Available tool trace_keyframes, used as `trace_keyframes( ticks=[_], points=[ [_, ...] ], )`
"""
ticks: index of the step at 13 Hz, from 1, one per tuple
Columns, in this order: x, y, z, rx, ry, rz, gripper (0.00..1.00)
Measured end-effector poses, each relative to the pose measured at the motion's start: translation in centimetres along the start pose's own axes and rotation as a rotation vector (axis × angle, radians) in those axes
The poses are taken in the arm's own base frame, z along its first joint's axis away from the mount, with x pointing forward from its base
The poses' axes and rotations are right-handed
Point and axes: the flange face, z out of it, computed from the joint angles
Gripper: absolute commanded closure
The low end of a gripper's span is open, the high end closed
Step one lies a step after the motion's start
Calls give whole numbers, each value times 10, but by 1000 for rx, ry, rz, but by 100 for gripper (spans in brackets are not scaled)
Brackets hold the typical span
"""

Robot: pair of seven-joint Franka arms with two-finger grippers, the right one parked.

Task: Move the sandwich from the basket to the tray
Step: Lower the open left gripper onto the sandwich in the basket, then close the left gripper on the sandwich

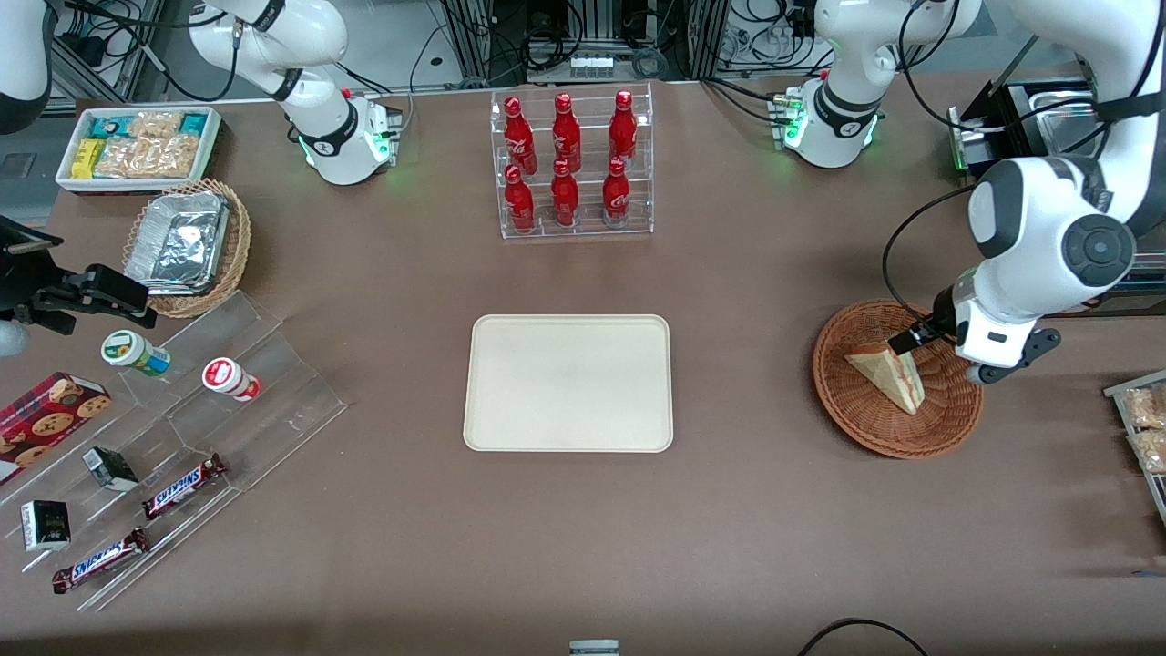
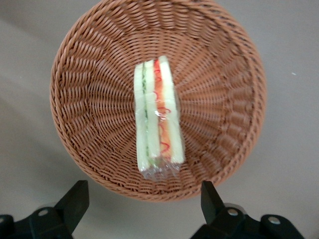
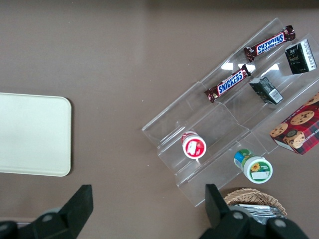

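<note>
- Right now the left arm's pincer (image 2: 144, 209) hangs above the reddish-brown wicker basket (image 1: 856, 415), fingers (image 2: 75, 201) spread apart and holding nothing; the wrist view shows both tips clear of the basket's rim.
- The wrapped sandwich (image 1: 888, 375) lies in the basket, propped on edge with its filling stripes (image 2: 162, 114) facing up toward the wrist camera. It is not yet gripped.
- Risk one: the wedge looks tilted against the sloping weave, so a descent off its centre line could tip it flat, leaving only a broad face to pinch.
- Risk two: the clear film around it looks slick and loose at one end. A grip on the film alone, not the bread, could slip during the lift.
- Risk three: the bread is likely soft. Too hard a squeeze would probably crush the layers, too light a one could drop it on the brown worktop (image 1: 756, 510) between basket and tray.
- Risk four: a finger coming down onto the woven wall would likely drag or tilt the light basket.
- The cream tray (image 1: 568, 383) lies well apart from the basket, toward the middle of the worktop, with nothing on it, so the carry is long enough for a weak hold to fail.
</note>
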Motion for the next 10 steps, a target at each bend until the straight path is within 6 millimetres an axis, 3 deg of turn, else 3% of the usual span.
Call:
trace_keyframes(
  ticks=[6,9,10],
  points=[
    [29,-2,74,-14,27,-213,0],
    [32,0,99,3,9,-233,1],
    [32,1,106,10,1,-233,7]
  ],
)
